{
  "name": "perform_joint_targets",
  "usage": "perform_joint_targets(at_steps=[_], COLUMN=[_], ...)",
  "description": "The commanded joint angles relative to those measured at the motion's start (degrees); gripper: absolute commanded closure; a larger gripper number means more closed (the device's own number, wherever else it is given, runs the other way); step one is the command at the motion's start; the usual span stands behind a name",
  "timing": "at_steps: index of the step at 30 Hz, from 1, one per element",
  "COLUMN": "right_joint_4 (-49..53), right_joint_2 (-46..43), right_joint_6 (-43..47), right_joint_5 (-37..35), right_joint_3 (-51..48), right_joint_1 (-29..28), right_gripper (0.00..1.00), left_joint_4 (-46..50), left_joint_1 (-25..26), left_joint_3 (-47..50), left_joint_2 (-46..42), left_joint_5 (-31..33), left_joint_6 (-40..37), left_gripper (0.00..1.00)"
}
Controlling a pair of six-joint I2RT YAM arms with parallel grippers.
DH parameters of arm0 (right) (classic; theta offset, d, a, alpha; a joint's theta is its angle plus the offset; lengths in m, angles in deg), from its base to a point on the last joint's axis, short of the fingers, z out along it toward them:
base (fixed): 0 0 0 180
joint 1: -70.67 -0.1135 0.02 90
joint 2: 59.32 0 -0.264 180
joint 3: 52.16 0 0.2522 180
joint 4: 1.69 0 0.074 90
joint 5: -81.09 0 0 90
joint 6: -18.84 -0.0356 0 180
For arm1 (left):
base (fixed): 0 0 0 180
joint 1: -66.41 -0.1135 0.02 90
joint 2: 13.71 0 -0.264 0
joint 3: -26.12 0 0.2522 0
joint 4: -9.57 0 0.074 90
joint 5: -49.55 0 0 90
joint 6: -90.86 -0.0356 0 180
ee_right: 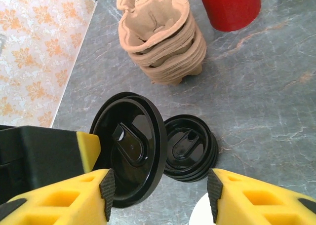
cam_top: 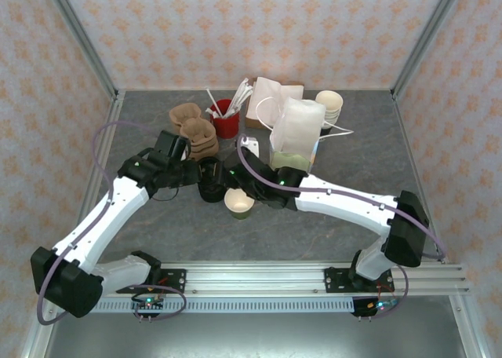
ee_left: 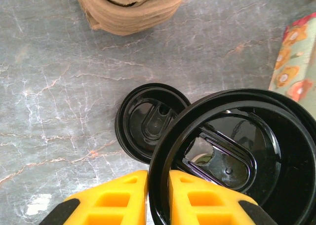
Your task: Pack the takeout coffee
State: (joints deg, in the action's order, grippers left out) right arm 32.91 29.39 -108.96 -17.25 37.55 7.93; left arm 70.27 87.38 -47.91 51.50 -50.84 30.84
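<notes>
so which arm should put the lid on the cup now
Left: the left gripper is shut on the black lid, close beside the cup; the right gripper is open, holding nothing.

The left arm [cam_top: 102, 217] and right arm [cam_top: 345, 201] stretch forward and inward, wrists close together. The left gripper [ee_left: 158, 178] pinches a black lid [ee_left: 266, 136] by its rim; the right gripper [ee_right: 160, 183] is spread wide, tilted toward the left gripper

The lid [ee_left: 281, 151] — cropped at right and bottom; cup [ee_right: 199, 216] barely peeks in.
</notes>
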Motion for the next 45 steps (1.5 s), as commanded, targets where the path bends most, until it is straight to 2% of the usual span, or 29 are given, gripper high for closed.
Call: perform_joint_targets(at_steps=[1, 11, 17, 23, 26, 31, 37, 40, 45], right_joint_4=[2.85, 4.73, 4.67, 4.66, 4.50, 4.17, 4.34, 4.38, 4.90], right_joint_2=[1.48, 3.69, 4.36, 4.65, 4.89, 5.05, 5.42, 5.48, 5.11], right_joint_6=[1.40, 1.92, 1.88, 1.74, 1.59, 1.69, 1.83, 1.94, 2.05], right_joint_5=[0.93, 3.22, 4.22, 4.82, 5.13, 6.04, 6.40, 6.67, 6.93], right_joint_3=[3.06, 6.22, 7.07, 7.18, 7.23, 7.20, 7.54, 7.69, 7.75], right_joint_1=[0.58, 1.38, 1.75, 2.01, 2.10, 2.21, 2.36, 2.53, 2.96], right_gripper=[0.44, 0.42, 0.51, 0.55, 0.60, 0.74, 0.75, 0.79, 0.93], left_joint_4=[3.15, 3.95, 3.93, 4.03, 3.95, 3.88, 3.79, 3.74, 3.26], left_joint_1=[0.36, 1.70, 2.22, 2.53, 2.76, 2.95, 3.32, 3.44, 3.52], left_joint_3=[-1.85, -3.10, -3.18, -3.43, -3.45, -3.45, -3.87, -4.08, -4.07], left_joint_2=[-1.91, -3.42, -3.99, -4.26, -4.30, -4.29, -4.60, -4.65, -5.13], left_joint_5=[-1.35, -2.10, -2.26, -2.34, -2.31, -2.48, -2.61, -2.76, -3.24], left_joint_6=[0.17, 0.26, 0.26, 0.30, 0.26, 0.32, 0.28, 1.91, 1.69], left_gripper=[0.82, 0.82, 0.82, 0.82, 0.82, 0.82, 0.82, 0.82, 0.82])
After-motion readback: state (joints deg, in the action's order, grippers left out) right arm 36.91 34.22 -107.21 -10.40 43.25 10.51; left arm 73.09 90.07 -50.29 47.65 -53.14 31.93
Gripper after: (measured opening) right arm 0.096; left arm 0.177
